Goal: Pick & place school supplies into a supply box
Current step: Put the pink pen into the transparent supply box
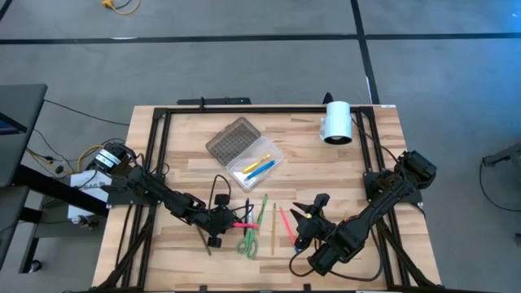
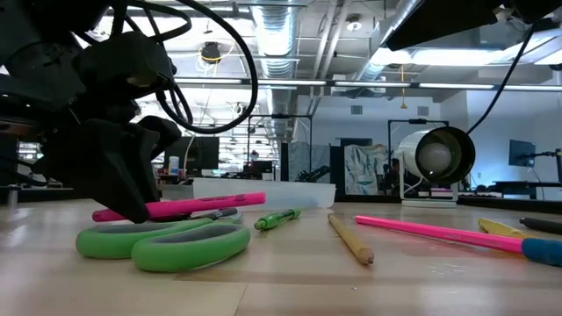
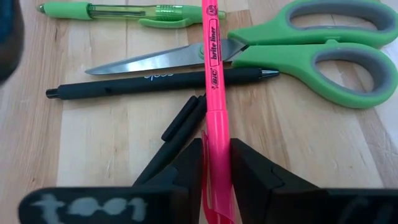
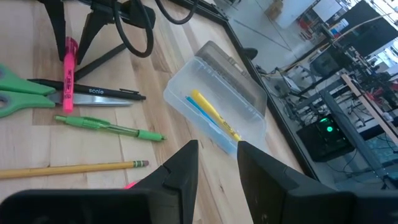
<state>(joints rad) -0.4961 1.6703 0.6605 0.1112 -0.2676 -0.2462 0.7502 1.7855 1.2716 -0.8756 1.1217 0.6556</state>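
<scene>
Scissors lie closest, green handles flat on the table. I've got the left gripper clamped on the pink highlighter, which crosses the blades and a black pen. Grasp step, I'd say; next I lift clear and carry to the box, open, holding a yellow and a blue pen. Right gripper waits nearby, parted, empty.

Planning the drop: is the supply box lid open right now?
Open. The supply box lid lies folded back, and a yellow and a blue pen lie inside.
</scene>
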